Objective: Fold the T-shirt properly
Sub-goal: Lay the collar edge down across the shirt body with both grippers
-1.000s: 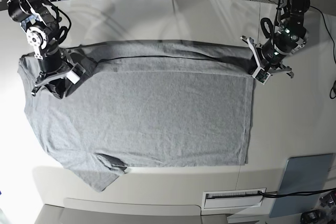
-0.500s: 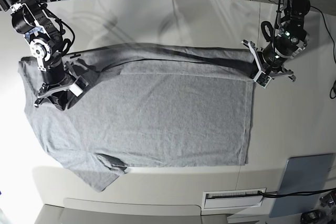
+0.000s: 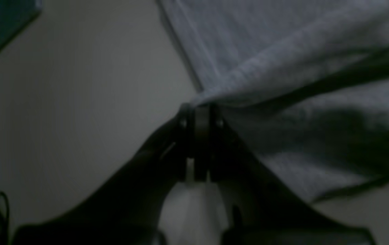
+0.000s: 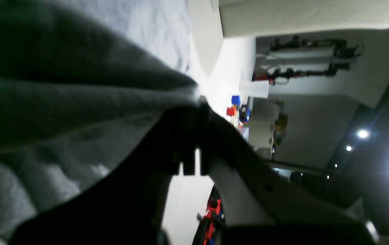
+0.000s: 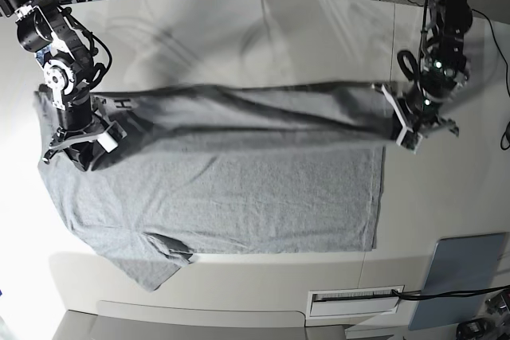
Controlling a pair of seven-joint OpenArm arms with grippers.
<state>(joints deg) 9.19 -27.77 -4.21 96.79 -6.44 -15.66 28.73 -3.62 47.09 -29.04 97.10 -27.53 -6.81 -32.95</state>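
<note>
a pale worktable [image 5: 239, 29] fills the base view, with cables along its far edge, and the t-shirt [image 5: 239, 189] lies spread across its middle, a sleeve trailing toward the near edge. its far long edge is lifted off the surface in a sagging band between the two arms, most likely so that strip can be carried over the body as a lengthwise fold. the left gripper [image 5: 406, 129] pinches the hem-end corner of that edge, while the right gripper [image 5: 88, 139] pinches the shoulder end, where a bit of black lettering shows on the turned-up underside. holding both ends keeps the fold line fairly straight. a grey-blue panel [image 5: 466, 268] sits at the near corner, well apart from the cloth. in the left wrist view, dim and blurred, the left gripper [image 3: 199, 112] has its jaws pressed together on a bunched point of the t-shirt [image 3: 283, 51], with fabric draping away over bare table. in the right wrist view, the right gripper [image 4: 194, 102] is likewise clamped on a thick gathered fold of the t-shirt [image 4: 61, 98], the cloth hanging beside it and lab clutter blurred beyond.
</note>
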